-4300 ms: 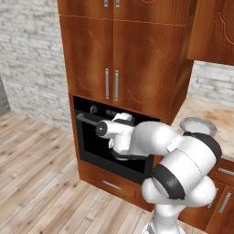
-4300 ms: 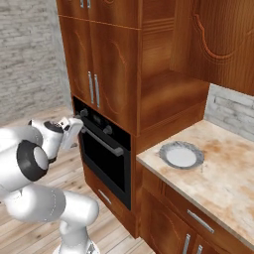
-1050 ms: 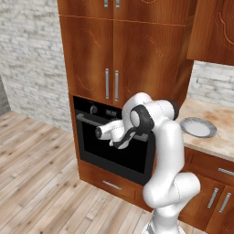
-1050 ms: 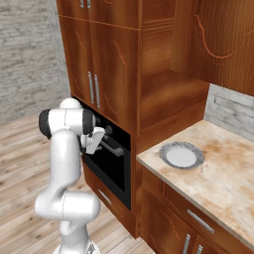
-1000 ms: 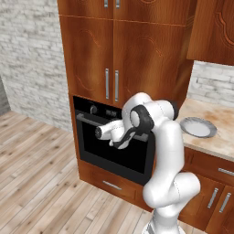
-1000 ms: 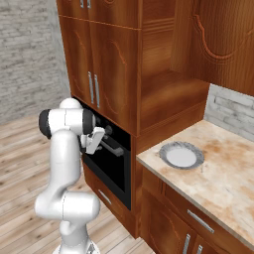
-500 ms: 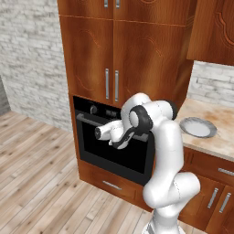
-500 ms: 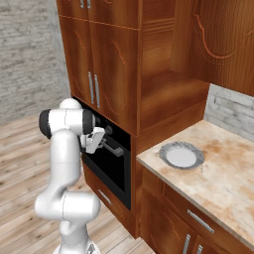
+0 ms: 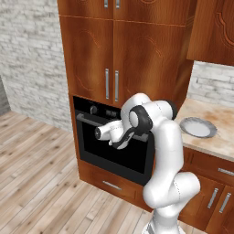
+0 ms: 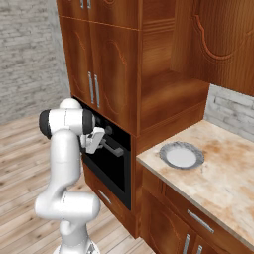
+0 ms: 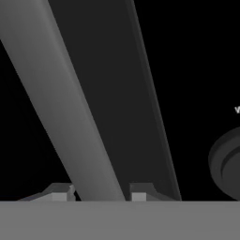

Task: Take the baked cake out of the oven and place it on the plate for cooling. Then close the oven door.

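Handle (image 11: 70, 103): the long silver bar of the oven door (image 9: 114, 151); its long axis runs level across the top of the door in the left base view, and slants up and to the left across the hand view.
Oven door: shut, upright, its black glass front facing the room.
Tool (image 11: 96, 194): at the handle, with the bar passing between its two dark fingertips (image 11: 58, 192); one tip sits on each side, close against the bar, so it looks pinched on the handle.
Tool in room: seen from the left base view (image 9: 119, 139), the arm bends round from the right and brings the hand in against the upper part of the door; from the right base view (image 10: 101, 139) the hand sits at the bar too.
Oven (image 9: 89, 103): black, built into a wood surround; its knobs and small display lie just above the tool.
Writing: the display is too small to read; a pale mark at the right edge of the hand view cannot be made out.
Knob (image 11: 227, 164): round and dark, to the right of the tool in the hand view.
Plate (image 10: 181, 155): on the counter (image 10: 228, 173), well to the right of the tool, lying flat.
Cake: hidden behind the shut door.
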Available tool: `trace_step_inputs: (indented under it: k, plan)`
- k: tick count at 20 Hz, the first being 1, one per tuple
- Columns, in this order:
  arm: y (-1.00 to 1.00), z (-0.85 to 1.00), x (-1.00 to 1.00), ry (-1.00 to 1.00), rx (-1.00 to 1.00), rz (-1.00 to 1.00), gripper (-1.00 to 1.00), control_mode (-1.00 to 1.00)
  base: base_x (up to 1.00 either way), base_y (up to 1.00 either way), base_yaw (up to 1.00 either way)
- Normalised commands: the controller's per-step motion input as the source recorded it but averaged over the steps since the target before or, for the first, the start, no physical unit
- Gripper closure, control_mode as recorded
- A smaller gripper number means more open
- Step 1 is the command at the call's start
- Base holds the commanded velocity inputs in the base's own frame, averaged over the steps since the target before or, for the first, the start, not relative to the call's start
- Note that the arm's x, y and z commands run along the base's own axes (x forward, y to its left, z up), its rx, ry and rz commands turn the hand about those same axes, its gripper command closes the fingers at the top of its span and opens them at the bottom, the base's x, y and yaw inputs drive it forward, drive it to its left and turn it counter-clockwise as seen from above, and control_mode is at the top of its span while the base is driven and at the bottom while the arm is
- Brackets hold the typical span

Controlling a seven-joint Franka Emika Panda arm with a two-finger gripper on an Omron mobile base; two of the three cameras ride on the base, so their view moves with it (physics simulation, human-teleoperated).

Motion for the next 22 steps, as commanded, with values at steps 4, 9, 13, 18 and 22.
trace_step_inputs:
  k: [4, 9, 13, 18, 22]
  plan:
    - [0.04, -0.53, -0.04, 0.01, 0.00, 0.00, 1.00, -1.00, 0.00, 0.00, 0.00]
    - [0.11, -0.57, -0.15, 0.06, 0.00, 0.00, 1.00, -1.00, 0.00, 0.00, 0.00]
    - [0.16, -0.58, -0.20, 0.15, 0.00, 0.00, 1.00, -1.00, 0.00, 0.00, 0.00]
    - [0.20, -0.59, -0.28, 0.13, 0.00, 0.00, 1.00, -1.00, 0.00, 0.00, 0.00]
    - [0.24, -0.59, -0.36, 0.08, 0.00, 0.00, 1.00, -1.00, 0.00, 0.00, 0.00]
